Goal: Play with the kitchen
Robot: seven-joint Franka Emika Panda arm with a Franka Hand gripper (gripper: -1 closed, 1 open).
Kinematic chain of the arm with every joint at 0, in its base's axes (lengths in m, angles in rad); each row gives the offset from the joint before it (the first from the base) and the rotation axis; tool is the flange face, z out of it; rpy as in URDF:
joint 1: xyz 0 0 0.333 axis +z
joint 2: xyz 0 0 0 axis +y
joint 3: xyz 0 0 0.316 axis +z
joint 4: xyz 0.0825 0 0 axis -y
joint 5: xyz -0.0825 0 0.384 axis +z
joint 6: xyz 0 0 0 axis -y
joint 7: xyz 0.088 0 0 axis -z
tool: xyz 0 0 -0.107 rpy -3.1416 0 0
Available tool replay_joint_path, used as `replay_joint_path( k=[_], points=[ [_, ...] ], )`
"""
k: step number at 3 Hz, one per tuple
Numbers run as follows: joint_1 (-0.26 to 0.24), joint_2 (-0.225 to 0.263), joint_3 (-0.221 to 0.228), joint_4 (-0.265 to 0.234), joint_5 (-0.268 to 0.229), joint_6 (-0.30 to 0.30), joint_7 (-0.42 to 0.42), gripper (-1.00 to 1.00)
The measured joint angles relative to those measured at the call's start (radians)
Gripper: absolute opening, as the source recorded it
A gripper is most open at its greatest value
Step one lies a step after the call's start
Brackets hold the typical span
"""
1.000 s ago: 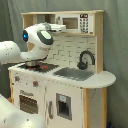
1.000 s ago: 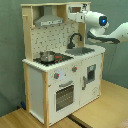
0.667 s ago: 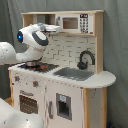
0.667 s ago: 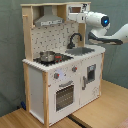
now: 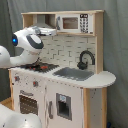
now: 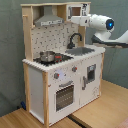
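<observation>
Your kitchen [image 5: 60,75] stands upright in the middle of both exterior views, a tall white and light-wood toy unit resting on a wooden desk [image 6: 107,102], with a grey curtain [image 5: 117,45] hanging behind it. In the first exterior view the arm [image 5: 27,42] reaches in from the first exterior view's left, its white wrist with a blue light raised in front of the grey hood [image 5: 45,27] and above the stovetop [image 5: 37,66]. In the second exterior view the same arm [image 6: 100,22] comes in from the second exterior view's right, held level at the height of the upper shelf, and its tip sits near the small microwave [image 6: 75,10] at the top of the unit. The pincer [image 6: 74,20] is at that tip, just in front of the upper part of the kitchen, but you cannot tell from either view whether it is spread or pressed together, nor whether it touches anything. Below it, a black faucet [image 6: 74,40] curves over the sink [image 6: 80,51], and a metal pot [image 6: 47,56] sits on the stovetop toward the second exterior view's left. On the front face you can see two knobs [image 6: 56,76] above the oven door [image 6: 64,95], and a second door with a dark panel [image 6: 91,73] beside it under the sink. In the first exterior view the microwave [image 5: 72,22] shows on the top shelf with its keypad at its right side.
</observation>
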Motion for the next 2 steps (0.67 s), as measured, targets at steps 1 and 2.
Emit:
replay_joint_path(
  k=[1, 2],
  points=[
    [0.068, -0.035, -0.017, -0.061, 0.0, 0.0, 0.014, 1.0],
    [0.143, -0.084, -0.021, -0.125, 0.0, -0.003, 0.048, 1.0]
  ],
)
